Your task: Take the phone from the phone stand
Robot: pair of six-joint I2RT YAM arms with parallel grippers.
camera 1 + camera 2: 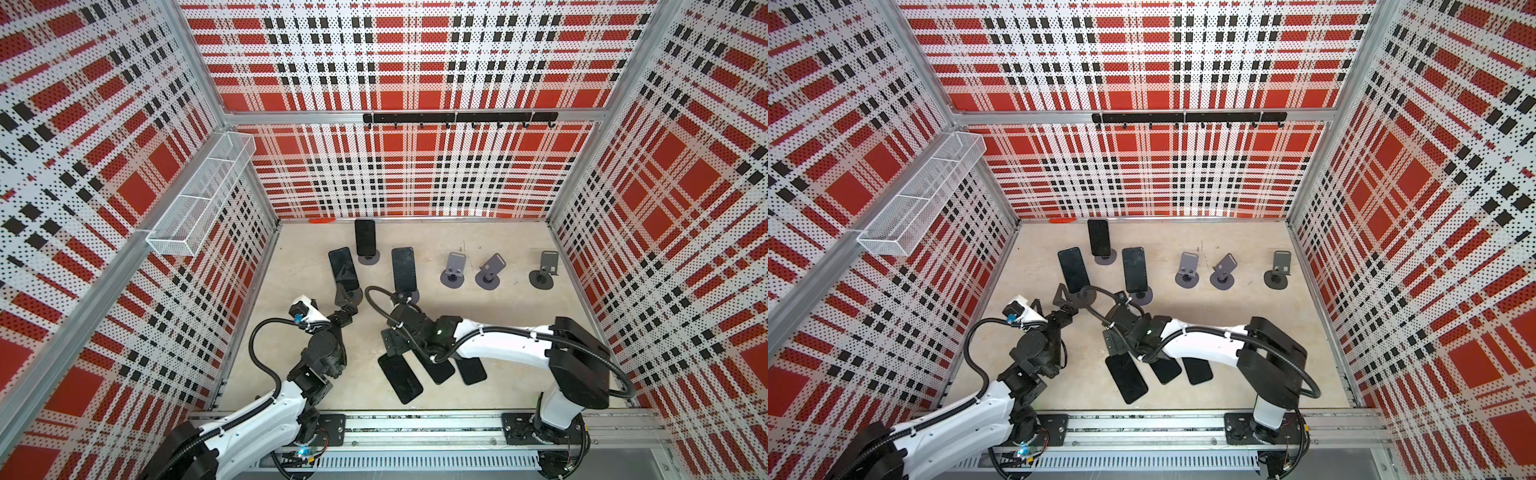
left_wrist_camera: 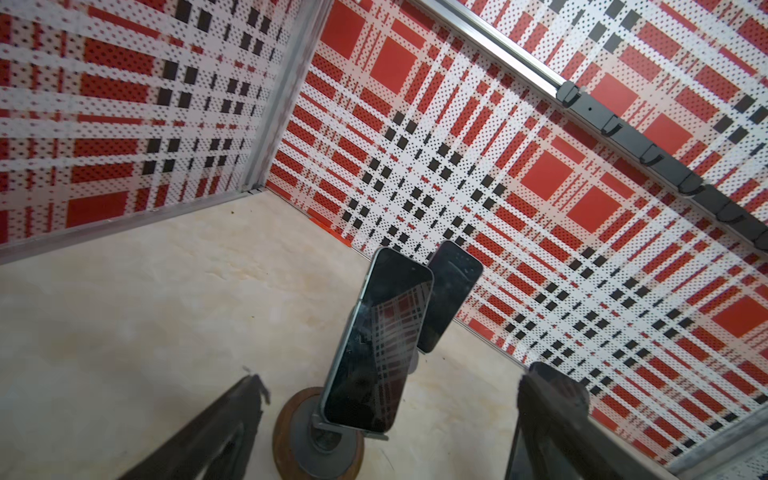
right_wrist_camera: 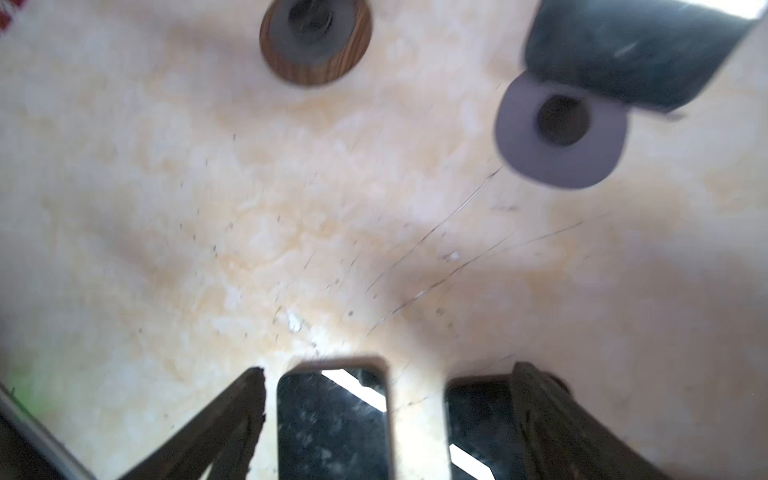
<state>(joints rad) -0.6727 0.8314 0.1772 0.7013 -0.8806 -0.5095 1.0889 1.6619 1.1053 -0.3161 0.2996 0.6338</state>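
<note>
Jaws of the left gripper (image 2: 390,378) stand wide apart, one finger on either side of the phone (image 2: 378,340) and clear of it. That phone leans upright in the wood-based stand (image 2: 286,432), its bottom edge on the stand's lip. Jaws of the right gripper (image 3: 388,372) are likewise apart and grip nothing; it hangs over the table (image 1: 303,266) to the right and front of the wood-based stand, above three flat phones (image 1: 400,378). A second phone (image 1: 365,237) stands propped behind the wood-based stand, a third phone (image 1: 404,270) just to its right. Farther right of it, three empty stands (image 1: 453,270) sit in a row
</note>
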